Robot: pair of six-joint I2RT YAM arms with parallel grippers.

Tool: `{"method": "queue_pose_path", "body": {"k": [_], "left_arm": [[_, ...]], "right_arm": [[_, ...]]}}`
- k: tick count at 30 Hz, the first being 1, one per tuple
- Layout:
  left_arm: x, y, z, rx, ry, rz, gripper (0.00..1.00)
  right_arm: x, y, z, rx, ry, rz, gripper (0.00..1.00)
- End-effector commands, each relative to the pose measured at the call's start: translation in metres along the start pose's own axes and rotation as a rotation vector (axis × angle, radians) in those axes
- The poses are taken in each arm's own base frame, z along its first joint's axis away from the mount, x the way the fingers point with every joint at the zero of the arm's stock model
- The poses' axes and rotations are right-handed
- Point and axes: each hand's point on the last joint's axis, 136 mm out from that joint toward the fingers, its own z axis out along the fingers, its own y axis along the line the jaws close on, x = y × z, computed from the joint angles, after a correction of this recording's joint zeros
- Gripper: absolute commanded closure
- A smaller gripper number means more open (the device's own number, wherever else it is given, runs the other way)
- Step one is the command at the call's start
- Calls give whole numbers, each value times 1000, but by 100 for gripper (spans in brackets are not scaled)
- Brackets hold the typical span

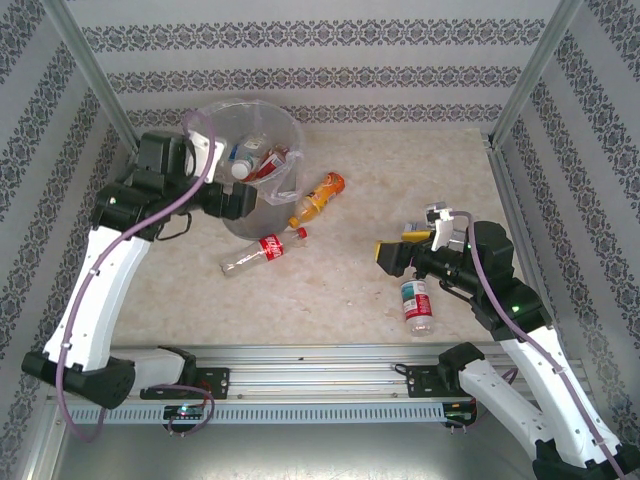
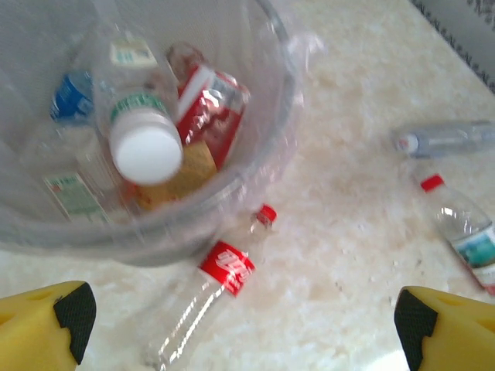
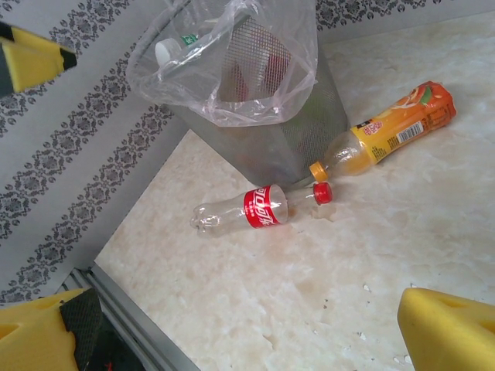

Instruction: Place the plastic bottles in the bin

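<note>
The left gripper (image 2: 240,317) is hanging with its jaws spread wide and empty over the near side of the bin (image 3: 309,124), where several bottles (image 2: 147,147) are lying inside. A red-labelled bottle (image 1: 262,252) and an orange bottle (image 1: 318,197) are lying on the table (image 1: 350,160) just beside the bin. The right gripper (image 1: 398,248) is also standing wide and empty, near a lone bottle (image 1: 418,305).
</note>
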Motion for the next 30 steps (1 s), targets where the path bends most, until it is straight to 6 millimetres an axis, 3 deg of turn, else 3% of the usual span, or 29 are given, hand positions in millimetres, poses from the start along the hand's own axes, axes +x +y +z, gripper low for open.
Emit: {"method": "queue_pose_path", "body": {"k": [1, 8, 14, 24, 30], "left_arm": [[30, -2, 7, -18, 57, 3, 0], [80, -2, 47, -51, 134, -95, 2], [114, 9, 84, -175, 192, -52, 2], [153, 37, 135, -333, 237, 46, 0], [165, 40, 157, -338, 271, 64, 0]], "right_arm": [[-1, 3, 1, -9, -5, -29, 2], [2, 3, 1, -19, -4, -25, 2], [5, 3, 1, -23, -3, -25, 2], [9, 2, -1, -24, -5, -23, 2], [10, 1, 0, -23, -4, -14, 2]]}}
